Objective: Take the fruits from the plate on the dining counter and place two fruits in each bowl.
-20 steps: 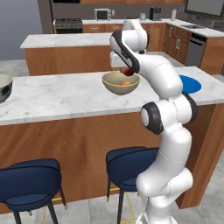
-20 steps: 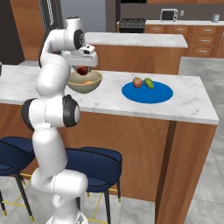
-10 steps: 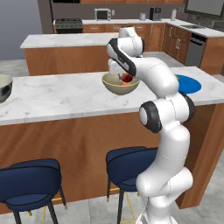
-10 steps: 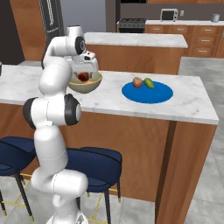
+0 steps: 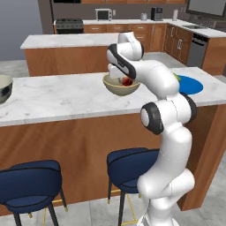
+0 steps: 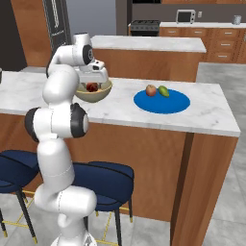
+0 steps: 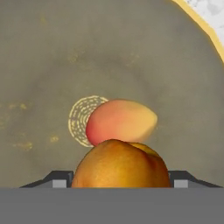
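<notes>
Hand view, looking down into the beige bowl (image 7: 39, 52): a pinkish-yellow fruit (image 7: 121, 121) lies on the bowl floor at centre frame, beside a ring-shaped mark. A second, orange-brown fruit (image 7: 121, 165) sits in the lower centre, between the two dark tips of the gripper (image 7: 120, 178), which appear pressed against its sides; the hold looks like a pinch on that fruit, though the contact itself is hidden behind it. The yellowish rim crosses the upper right corner, with the marble of the dining counter (image 7: 210, 11) beyond.

In the right base view, the blue plate (image 6: 178, 103) lies right of centre and carries two fruits, one reddish (image 6: 151, 90) and one green (image 6: 164, 91), just beside each other. The beige bowl stands left of centre, well apart from the plate, with the hand lowered into it.

In the left base view, the grey bowl (image 5: 3, 88) sits at the left edge; its contents cannot be made out.

Judged progress: the first bowl holds one fruit and is about to receive its second, pending release. Two fruits remain on the plate, presumably for the grey bowl. Roughly half the task is still ahead.
</notes>
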You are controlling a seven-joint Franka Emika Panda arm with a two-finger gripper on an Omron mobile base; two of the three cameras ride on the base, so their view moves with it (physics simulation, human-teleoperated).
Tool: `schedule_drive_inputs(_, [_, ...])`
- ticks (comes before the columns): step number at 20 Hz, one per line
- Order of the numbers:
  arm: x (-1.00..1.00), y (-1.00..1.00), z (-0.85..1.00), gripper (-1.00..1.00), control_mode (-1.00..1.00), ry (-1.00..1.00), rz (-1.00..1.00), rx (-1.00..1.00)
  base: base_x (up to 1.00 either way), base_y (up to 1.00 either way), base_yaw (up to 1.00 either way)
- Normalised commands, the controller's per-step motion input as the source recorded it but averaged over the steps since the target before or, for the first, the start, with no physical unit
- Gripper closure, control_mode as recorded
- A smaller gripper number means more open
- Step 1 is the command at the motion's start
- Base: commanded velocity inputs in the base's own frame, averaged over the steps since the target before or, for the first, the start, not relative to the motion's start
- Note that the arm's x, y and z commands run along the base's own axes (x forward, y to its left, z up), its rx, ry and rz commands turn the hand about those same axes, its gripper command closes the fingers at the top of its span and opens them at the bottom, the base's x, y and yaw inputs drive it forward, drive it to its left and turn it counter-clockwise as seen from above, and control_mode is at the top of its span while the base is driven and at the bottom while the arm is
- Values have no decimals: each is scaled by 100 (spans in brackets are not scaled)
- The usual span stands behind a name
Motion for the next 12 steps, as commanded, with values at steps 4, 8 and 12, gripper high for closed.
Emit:
schedule_drive_inputs(4, [13,1,0,-100,-100,0,0,0,0,0,0])
schedule_drive_inputs(8, [2,0,0,-100,-100,-3,0,0,0,0,0])
schedule_drive_inputs(12, [0,0,1,-100,-100,-9,0,0,0,0,0])
